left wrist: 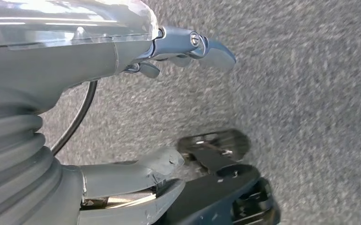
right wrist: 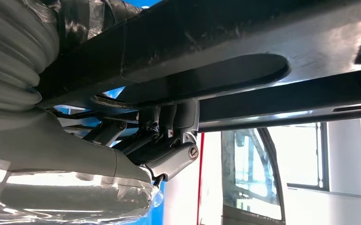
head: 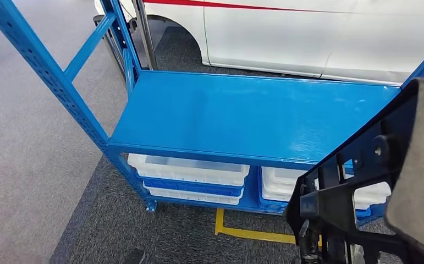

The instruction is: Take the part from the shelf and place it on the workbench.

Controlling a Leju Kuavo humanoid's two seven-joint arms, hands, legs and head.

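Already the black part [head: 363,187] is off the blue shelf [head: 242,115], held at four o'clock in the head view by the right hand [right wrist: 169,140], fingers hooked through its slot. The left hand [left wrist: 122,117] hangs unclenched and holds nothing. The workbench placement remains.

Grey ribbed wrist cover [left wrist: 14,154], silver-jointed left hand [left wrist: 169,51], black cable [left wrist: 77,117]

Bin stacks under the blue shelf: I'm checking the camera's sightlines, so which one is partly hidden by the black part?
The right-hand stack; the black part overlaps it, while the left-hand stack shows unobstructed.
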